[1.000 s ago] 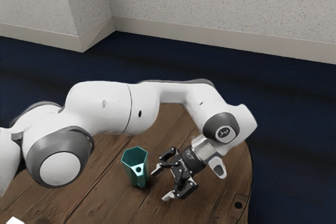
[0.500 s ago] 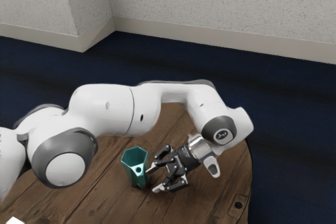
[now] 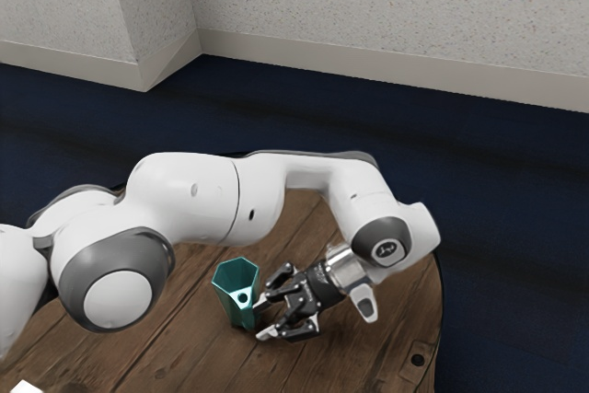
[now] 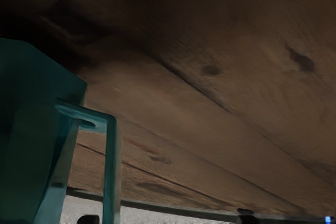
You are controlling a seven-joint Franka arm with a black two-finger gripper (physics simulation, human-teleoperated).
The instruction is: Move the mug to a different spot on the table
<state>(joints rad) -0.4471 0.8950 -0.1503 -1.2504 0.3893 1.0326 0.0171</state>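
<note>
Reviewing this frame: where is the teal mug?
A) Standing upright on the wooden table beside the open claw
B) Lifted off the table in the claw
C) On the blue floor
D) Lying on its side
A: the mug stands upright on the table, with the claw open beside it.

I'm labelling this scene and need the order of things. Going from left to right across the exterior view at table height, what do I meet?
grey shoulder cap → teal mug → gripper, open beside the mug → grey wrist joint → table edge
</note>
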